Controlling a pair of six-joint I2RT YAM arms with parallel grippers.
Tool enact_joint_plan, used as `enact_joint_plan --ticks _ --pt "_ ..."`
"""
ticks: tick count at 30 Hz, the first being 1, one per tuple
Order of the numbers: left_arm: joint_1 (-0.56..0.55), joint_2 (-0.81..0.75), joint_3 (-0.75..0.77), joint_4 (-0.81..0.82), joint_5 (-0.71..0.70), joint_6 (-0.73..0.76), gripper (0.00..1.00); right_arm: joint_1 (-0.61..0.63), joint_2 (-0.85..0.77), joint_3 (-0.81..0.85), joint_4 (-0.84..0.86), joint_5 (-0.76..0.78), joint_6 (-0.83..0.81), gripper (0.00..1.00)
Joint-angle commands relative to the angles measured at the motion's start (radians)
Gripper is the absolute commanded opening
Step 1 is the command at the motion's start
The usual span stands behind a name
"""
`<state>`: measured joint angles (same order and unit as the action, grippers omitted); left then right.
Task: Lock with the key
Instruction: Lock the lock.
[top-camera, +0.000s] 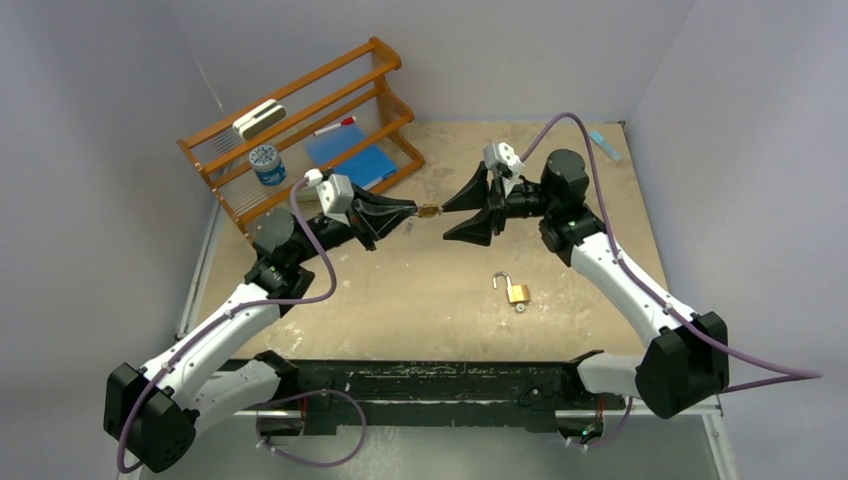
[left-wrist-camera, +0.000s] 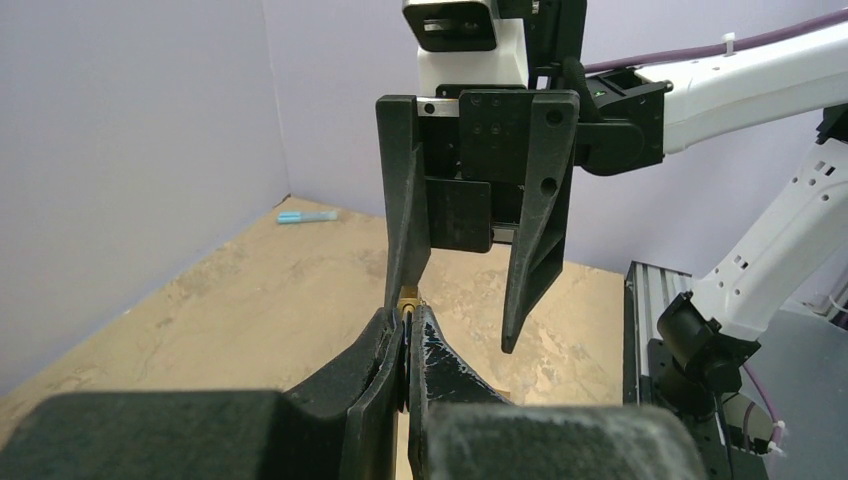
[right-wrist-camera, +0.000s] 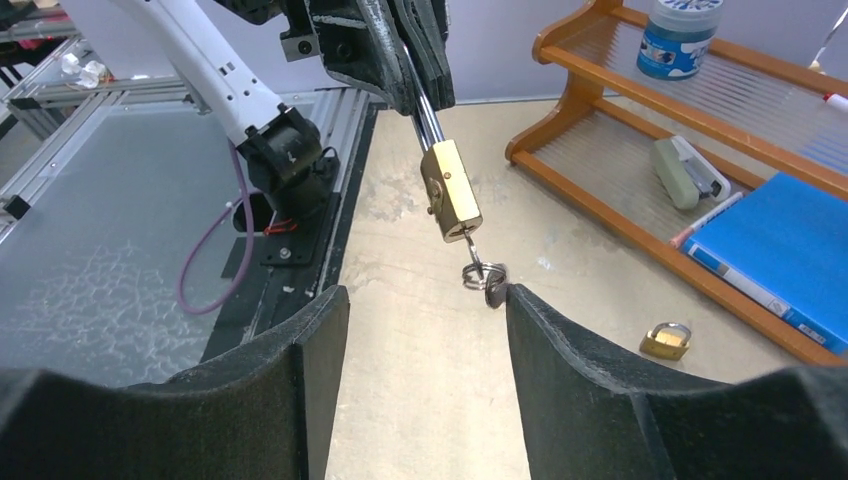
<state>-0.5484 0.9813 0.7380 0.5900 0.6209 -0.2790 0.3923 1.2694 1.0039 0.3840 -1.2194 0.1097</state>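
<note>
My left gripper (top-camera: 410, 210) is shut on a small brass padlock (top-camera: 428, 211) and holds it by the shackle above the table's middle. In the right wrist view the padlock (right-wrist-camera: 450, 190) hangs from the left fingers, with a key and its ring (right-wrist-camera: 484, 272) in the keyhole at its lower end. My right gripper (right-wrist-camera: 425, 300) is open and faces the padlock; the key's head touches its right fingertip (right-wrist-camera: 512, 297). In the left wrist view the left gripper (left-wrist-camera: 405, 325) pinches the brass piece (left-wrist-camera: 407, 300), and the right gripper's fingers (left-wrist-camera: 530, 250) stand spread just beyond.
A second brass padlock (top-camera: 517, 293) with an open shackle lies on the table in front of the right arm; another one on the table shows in the right wrist view (right-wrist-camera: 667, 340). A wooden rack (top-camera: 300, 130) at the back left holds a blue book (top-camera: 350, 160), a jar (top-camera: 267, 165) and a marker (top-camera: 335, 126).
</note>
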Motion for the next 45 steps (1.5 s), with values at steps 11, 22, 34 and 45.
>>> enact_joint_plan --ticks 11,22,34,45 --pt "0.004 0.005 0.003 0.110 0.013 -0.043 0.00 0.005 0.044 0.010 0.228 -0.022 0.137 0.57" --pt "0.004 -0.008 -0.001 0.095 0.010 -0.035 0.00 0.006 0.063 0.002 0.258 -0.019 0.166 0.06" --pt "0.004 -0.034 0.000 0.051 -0.017 -0.007 0.00 0.006 0.010 -0.022 0.131 -0.009 0.092 0.00" --pt "0.004 -0.056 -0.006 0.044 -0.042 0.000 0.00 0.002 -0.017 -0.050 0.091 0.011 0.062 0.00"
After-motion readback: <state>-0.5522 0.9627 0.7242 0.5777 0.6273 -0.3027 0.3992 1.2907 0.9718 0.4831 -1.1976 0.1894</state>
